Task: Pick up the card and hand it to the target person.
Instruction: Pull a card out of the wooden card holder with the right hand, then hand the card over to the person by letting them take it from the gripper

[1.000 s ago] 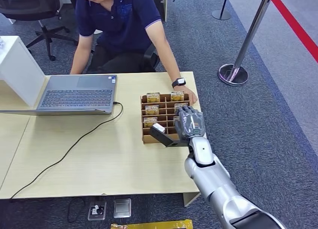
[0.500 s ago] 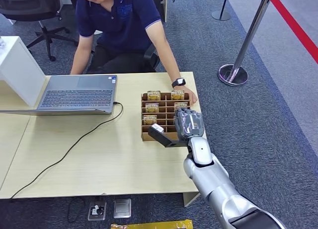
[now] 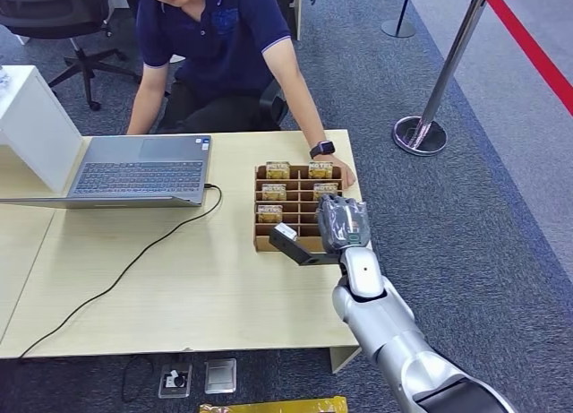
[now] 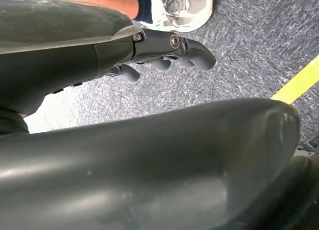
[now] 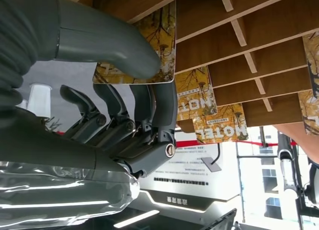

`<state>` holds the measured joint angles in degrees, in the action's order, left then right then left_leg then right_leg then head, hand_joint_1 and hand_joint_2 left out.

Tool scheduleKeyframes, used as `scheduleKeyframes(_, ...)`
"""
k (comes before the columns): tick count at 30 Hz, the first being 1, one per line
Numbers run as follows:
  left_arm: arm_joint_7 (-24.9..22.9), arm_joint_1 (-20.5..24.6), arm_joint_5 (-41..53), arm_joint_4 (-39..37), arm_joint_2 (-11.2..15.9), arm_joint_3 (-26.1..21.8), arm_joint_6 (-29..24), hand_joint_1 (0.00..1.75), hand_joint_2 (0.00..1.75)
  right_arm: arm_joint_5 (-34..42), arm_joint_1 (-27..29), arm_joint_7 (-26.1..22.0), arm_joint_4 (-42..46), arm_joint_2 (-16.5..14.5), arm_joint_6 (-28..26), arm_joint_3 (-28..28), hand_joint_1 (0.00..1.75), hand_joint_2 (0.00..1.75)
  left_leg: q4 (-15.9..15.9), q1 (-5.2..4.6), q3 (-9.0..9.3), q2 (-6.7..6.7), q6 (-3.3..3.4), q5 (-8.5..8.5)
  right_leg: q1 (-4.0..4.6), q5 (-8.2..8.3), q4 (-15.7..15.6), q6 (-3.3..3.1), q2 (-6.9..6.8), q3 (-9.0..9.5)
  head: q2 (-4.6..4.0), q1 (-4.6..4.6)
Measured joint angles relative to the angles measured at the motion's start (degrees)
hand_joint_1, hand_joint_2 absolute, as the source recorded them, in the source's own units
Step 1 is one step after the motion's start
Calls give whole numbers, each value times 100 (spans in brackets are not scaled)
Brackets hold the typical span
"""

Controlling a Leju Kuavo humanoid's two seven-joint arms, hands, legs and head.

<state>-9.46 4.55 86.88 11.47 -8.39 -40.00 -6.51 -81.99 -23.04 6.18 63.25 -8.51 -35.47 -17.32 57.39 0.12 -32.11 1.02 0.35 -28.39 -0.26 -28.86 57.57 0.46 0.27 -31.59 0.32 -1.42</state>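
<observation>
A: Where is the right hand (image 3: pixel 342 223)?

B: Over the near right corner of the wooden card rack (image 3: pixel 260 209), which sits on the light wood table (image 3: pixel 175 279) beside the seated person (image 3: pixel 216 46).

A: Does it hold anything?

B: Yes. In the right wrist view the thumb lies across a yellow tree-printed card (image 5: pixel 150 55) and the dark fingers (image 5: pixel 165 105) curl behind it, so the card is pinched between them, with its far end in a slot of the rack.

A: And the other cards?

B: More of them stand in the rack's slots, printed MOTEL (image 5: pixel 222 124).

A: The left hand (image 4: pixel 165 53)?

B: It hangs over grey carpet near a white shoe (image 4: pixel 184 8), fingers loosely curled, holding nothing.

A: Anything else on the table?

B: An open laptop (image 3: pixel 139 169) with a black cable (image 3: pixel 128 268), and the person's hand (image 3: pixel 343 173) resting by the rack's far right corner
</observation>
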Motion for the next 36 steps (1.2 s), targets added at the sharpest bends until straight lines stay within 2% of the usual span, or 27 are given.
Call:
scheduleKeyframes(10, 2, 1, 0, 0, 0, 0, -6, 0, 0, 21, 7, -27, 95, 4, -3, -16, 175, 175, 0, 0, 0, 0, 0, 0, 0, 0, 0, 0, 0, 0, -1, 0)
scheduleKeyframes(17, 4, 18, 0, 0, -5, 0, -28, 0, 0, 274, -22, -231, 891, 32, 38, -261, 175, 175, 0, 0, 1, -1, 0, 0, 0, 0, 0, 0, 0, 2, 1, 2)
scheduleKeyframes(21, -16, 64, 5, 0, -8, 3, -32, 0, 0, 543, -229, -326, 991, 3, 97, -459, 175, 175, 0, 0, 2, -1, -1, 1, 0, 1, 1, -1, 0, 4, 0, 0)
scheduleKeyframes(25, -47, 125, 76, 0, -9, 20, 1, 0, 0, 755, -568, -318, 772, -102, 14, -575, 175, 175, 0, 0, 3, 0, -2, 2, 0, 2, 3, -1, 0, 4, 1, 1)
scheduleKeyframes(29, -100, 204, 205, -2, -17, 107, 63, 0, 0, 832, -968, -233, 168, -251, -299, -578, 175, 175, 0, 0, 2, -1, -2, 3, 0, 2, 5, -1, 1, 3, 0, -3)
scheduleKeyframes(36, -202, 306, 235, -3, -34, 178, 114, 0, 0, 816, -1569, -587, -842, -609, -389, -296, 175, 175, 0, 0, 3, -1, -2, 3, 0, 2, 6, -1, 1, 2, 0, -3)
